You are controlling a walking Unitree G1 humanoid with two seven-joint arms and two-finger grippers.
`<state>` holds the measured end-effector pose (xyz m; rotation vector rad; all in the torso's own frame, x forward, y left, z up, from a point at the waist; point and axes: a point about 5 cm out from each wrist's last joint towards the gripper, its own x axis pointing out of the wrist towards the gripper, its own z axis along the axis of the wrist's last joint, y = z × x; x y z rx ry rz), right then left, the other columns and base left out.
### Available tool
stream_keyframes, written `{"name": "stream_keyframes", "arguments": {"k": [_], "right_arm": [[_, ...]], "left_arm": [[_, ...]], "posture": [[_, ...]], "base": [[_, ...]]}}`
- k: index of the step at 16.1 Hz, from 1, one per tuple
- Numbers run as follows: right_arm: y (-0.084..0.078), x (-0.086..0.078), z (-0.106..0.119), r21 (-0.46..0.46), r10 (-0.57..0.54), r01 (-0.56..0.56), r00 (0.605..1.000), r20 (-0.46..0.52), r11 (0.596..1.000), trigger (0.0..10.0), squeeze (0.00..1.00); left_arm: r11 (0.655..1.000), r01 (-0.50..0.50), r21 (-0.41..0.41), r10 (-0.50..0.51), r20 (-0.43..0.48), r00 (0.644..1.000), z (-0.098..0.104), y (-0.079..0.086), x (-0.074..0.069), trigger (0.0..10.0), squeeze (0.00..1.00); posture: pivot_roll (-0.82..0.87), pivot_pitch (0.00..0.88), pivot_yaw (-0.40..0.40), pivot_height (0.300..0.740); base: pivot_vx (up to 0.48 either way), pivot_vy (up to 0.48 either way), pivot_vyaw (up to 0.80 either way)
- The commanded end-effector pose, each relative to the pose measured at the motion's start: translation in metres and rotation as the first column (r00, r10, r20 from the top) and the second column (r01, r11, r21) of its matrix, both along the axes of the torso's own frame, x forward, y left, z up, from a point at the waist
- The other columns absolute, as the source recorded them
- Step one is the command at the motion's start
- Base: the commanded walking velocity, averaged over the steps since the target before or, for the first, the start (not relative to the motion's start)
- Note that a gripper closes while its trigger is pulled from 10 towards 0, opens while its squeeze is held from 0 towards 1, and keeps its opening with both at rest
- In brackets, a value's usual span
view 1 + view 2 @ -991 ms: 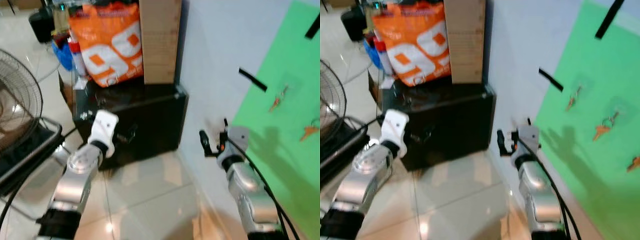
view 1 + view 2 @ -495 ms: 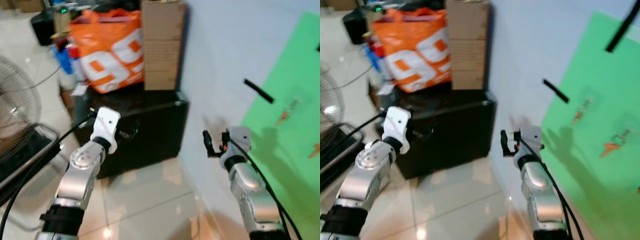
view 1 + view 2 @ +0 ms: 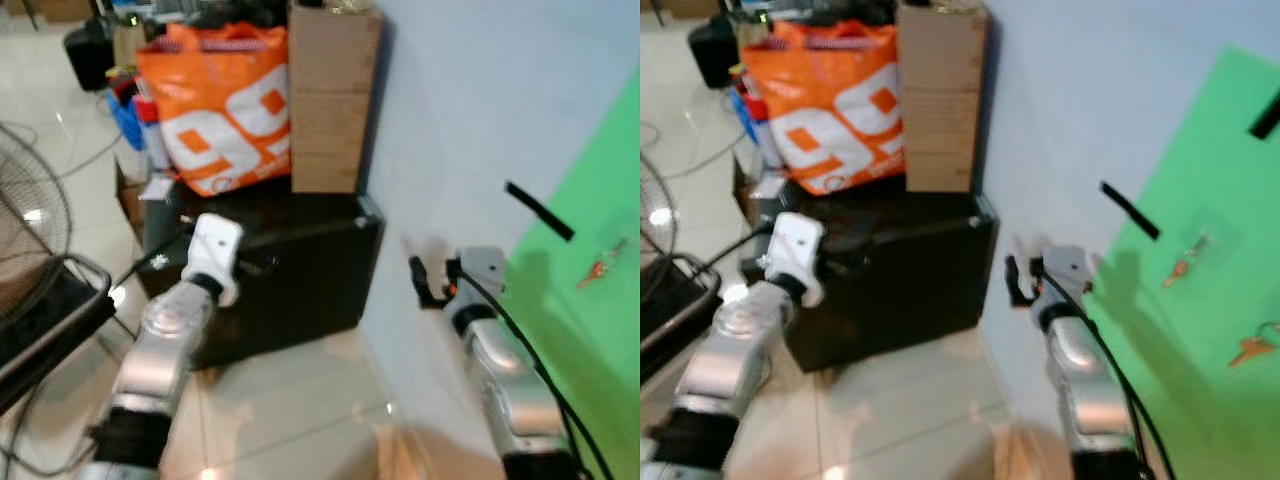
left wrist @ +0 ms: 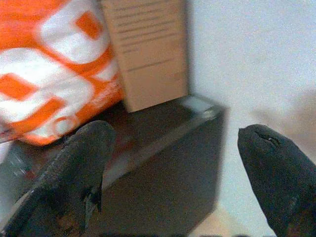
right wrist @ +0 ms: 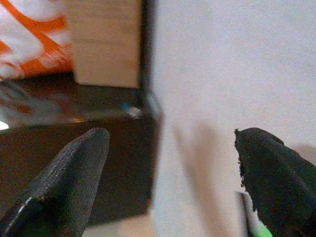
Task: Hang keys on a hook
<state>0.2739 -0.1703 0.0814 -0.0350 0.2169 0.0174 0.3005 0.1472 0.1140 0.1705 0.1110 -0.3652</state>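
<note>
I see both grippers spread wide and holding nothing. The keys (image 3: 1181, 267) already hang on the green board (image 3: 1200, 180), off to my right gripper's (image 3: 1020, 282) right, well apart; my left gripper (image 4: 173, 173) is farther away.

The head pair looks forward and down on the black cabinet (image 3: 270, 270) at 12 o'clock. Both wrist views face it closely, sharing the cardboard box (image 4: 148, 49).
</note>
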Motion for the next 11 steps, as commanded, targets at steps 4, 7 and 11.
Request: {"name": "stream_keyframes", "arguments": {"k": [4, 7, 11], "right_arm": [[0.0033, 0.0043, 0.0034, 0.006, 0.011, -0.011, 1.000, 0.016, 1.000, 10.0, 1.00], [0.0006, 0.0020, 0.0031, 0.001, 0.007, -0.007, 1.000, 0.015, 1.000, 10.0, 1.00], [-0.0022, -0.0013, 0.0014, -0.008, -0.004, 0.004, 1.000, 0.009, 1.000, 10.0, 1.00]], "left_arm": [[1.000, -0.019, 0.018, 0.019, 0.022, 1.000, 0.0054, 0.0063, 0.0014, 10.0, 0.00], [1.000, -0.012, 0.016, 0.012, 0.019, 1.000, 0.0046, 0.0042, 0.0011, 10.0, 0.00], [1.000, -0.005, 0.015, 0.005, 0.015, 1.000, 0.0039, 0.0032, 0.0012, 10.0, 0.00]], "posture": [[-0.02, 0.000, -0.044, 0.740], [-0.04, 0.000, -0.032, 0.740], [-0.05, 0.000, -0.031, 0.740]], "base": [[0.356, 0.000, 0.00], [0.356, 0.000, 0.00], [0.354, 0.000, 0.00]]}}
